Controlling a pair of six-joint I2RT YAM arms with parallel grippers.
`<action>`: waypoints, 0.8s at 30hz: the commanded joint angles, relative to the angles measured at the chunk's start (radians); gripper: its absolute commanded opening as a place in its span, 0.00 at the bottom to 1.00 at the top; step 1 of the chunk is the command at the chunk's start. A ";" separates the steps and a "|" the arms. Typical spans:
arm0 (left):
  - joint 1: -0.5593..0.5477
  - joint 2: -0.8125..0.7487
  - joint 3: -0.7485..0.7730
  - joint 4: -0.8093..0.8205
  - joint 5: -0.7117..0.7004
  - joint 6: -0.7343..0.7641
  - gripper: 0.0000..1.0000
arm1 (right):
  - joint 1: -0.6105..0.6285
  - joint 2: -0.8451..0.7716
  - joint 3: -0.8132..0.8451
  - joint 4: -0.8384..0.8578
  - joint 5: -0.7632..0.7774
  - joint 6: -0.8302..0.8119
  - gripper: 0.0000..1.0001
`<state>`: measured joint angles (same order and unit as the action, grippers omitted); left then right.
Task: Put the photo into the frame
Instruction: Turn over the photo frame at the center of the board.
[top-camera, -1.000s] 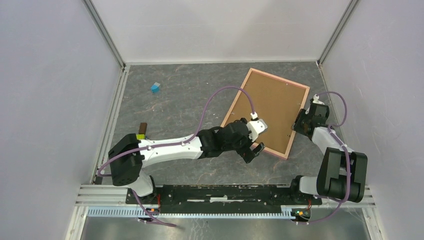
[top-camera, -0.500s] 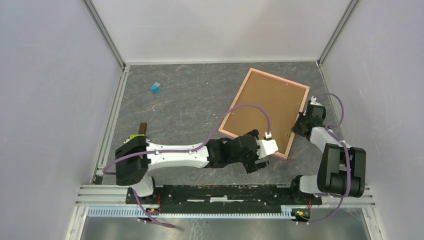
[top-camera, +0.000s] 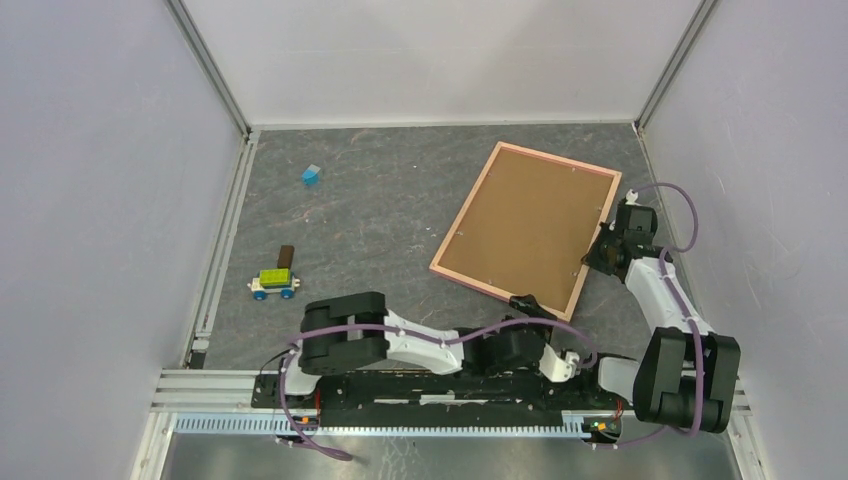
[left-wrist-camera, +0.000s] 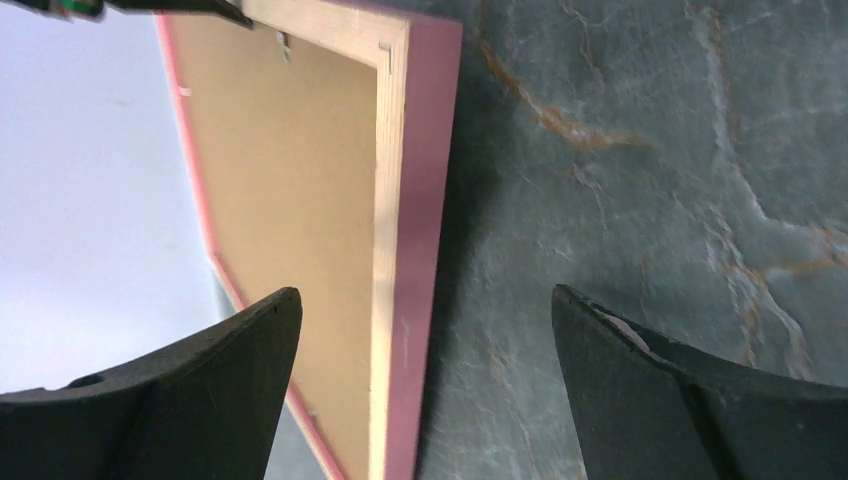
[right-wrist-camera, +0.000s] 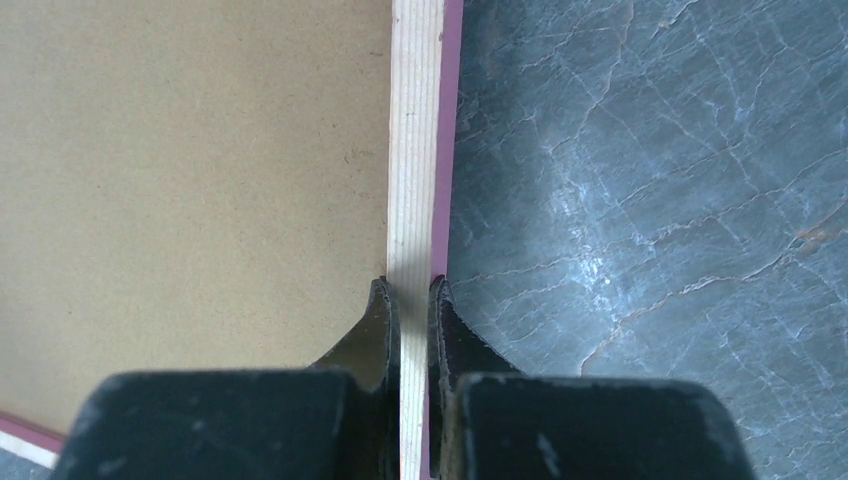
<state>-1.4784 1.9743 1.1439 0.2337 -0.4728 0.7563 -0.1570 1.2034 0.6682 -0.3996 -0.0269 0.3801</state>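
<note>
- The big pink-rimmed wooden picture frame (top-camera: 464, 207) lay face down on the grey stone-look table (top-camera: 380, 215), over on the far right side.
- Its plain brown backing board (top-camera: 528, 225) faced up and filled the inside of the rim.
- The frame sat crooked, with one corner pointing to the back wall.
- The right claw (top-camera: 598, 256) was at the frame's right rim, close to the near corner.
- In the right wrist view, the right claw (right-wrist-camera: 410, 285) was pinched tight on that rim. One finger was on the board side and the other was on the pink outer side.
- I could not tell if that edge was lifted off the table or lay flat.
- The left arm lay low along the near edge of the table, and the left claw (top-camera: 526, 303) pointed at the frame's near rim.
- In the left wrist view, the left claw (left-wrist-camera: 425, 292) was spread wide and held nothing. The pink rim showed in the gap between its fingers, a bit farther off.
- I could not tell if the left claw touched the frame.
- A small green and yellow toy car (top-camera: 274, 283) and a small blue block (top-camera: 311, 176) sat on the left side, well apart from the frame.
</note>
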 joint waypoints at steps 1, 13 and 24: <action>-0.024 0.103 0.032 0.335 -0.217 0.301 1.00 | 0.007 -0.064 0.083 0.024 -0.091 0.073 0.00; -0.009 0.294 0.218 0.513 -0.389 0.497 0.88 | 0.008 -0.128 0.093 0.009 -0.114 0.097 0.00; -0.006 0.137 0.108 0.588 -0.462 0.435 0.23 | 0.008 -0.170 0.144 0.001 -0.124 -0.002 0.27</action>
<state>-1.4788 2.2551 1.2930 0.7097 -0.8803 1.2018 -0.1566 1.0851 0.7124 -0.4660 -0.0940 0.4294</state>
